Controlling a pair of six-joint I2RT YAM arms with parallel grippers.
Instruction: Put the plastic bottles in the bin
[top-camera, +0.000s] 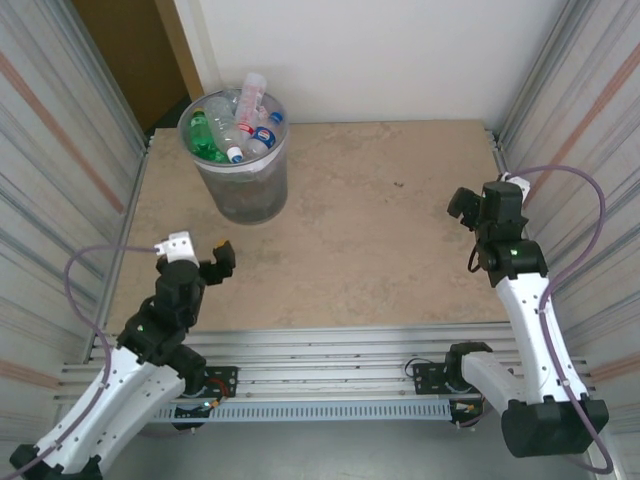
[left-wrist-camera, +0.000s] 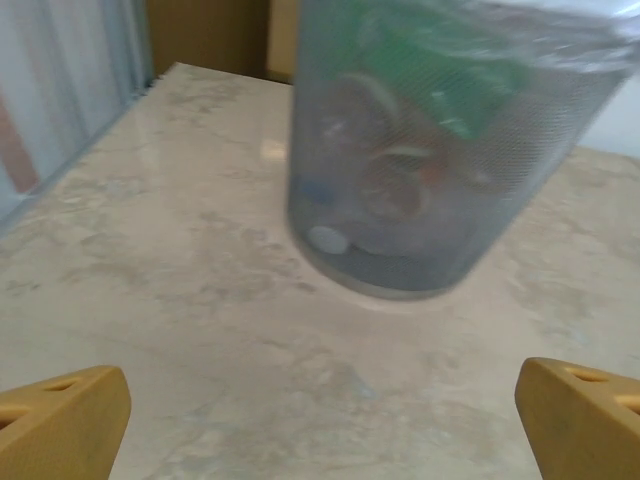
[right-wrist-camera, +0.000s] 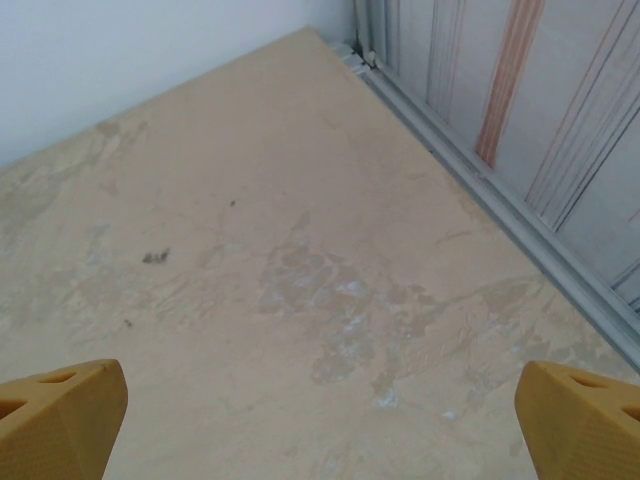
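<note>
The bin stands at the far left of the table, a grey translucent tub with a clear liner. It is heaped with plastic bottles, clear and green, and one clear bottle pokes up above the rim. My left gripper hovers near the table's front left, open and empty, facing the bin. In the left wrist view the bin is close ahead, bottles showing dimly through its wall, and the left gripper spans bare table. My right gripper is at the right side, open, over bare table.
The beige stone tabletop lies between ribbed metal side walls, with a white wall behind. In the right wrist view a metal rail borders the right table edge. An aluminium frame runs along the near edge by the arm bases.
</note>
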